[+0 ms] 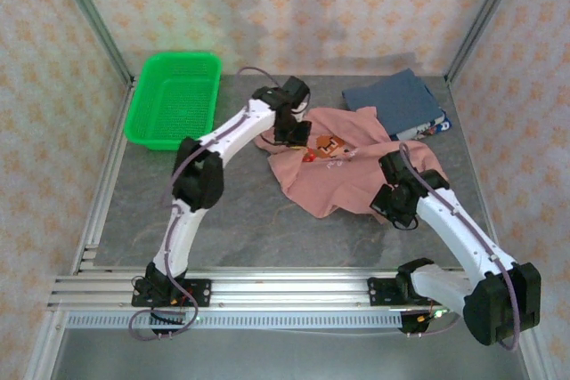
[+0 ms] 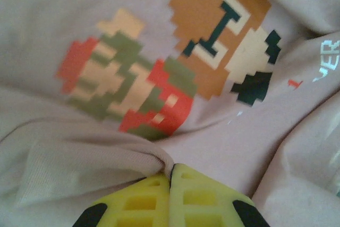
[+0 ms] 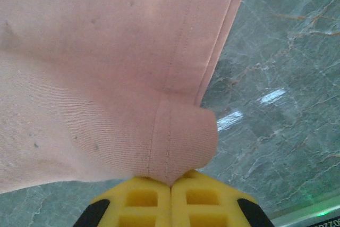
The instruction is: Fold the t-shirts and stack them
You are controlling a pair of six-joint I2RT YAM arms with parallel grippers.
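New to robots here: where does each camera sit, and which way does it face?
Top external: above and behind, looking down on the grey marble table, dusty-pink printed t-shirt, folded slate-blue t-shirt; white left arm, right arm show.
Left wrist: on the left arm, facing the shirt's pixel print; left gripper pinches cloth.
Right wrist: on the right arm, facing the shirt's hem over the table; right gripper pinches it.
Shared: all see the pink t-shirt.

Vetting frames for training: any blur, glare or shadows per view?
Left wrist: fairly sharp, the print on the pink shirt clear. Right wrist: sharp on the hem stitching, with white glare streaks on the table. Top: even light, slightly grainy, a faint grey shadow on the back wall.
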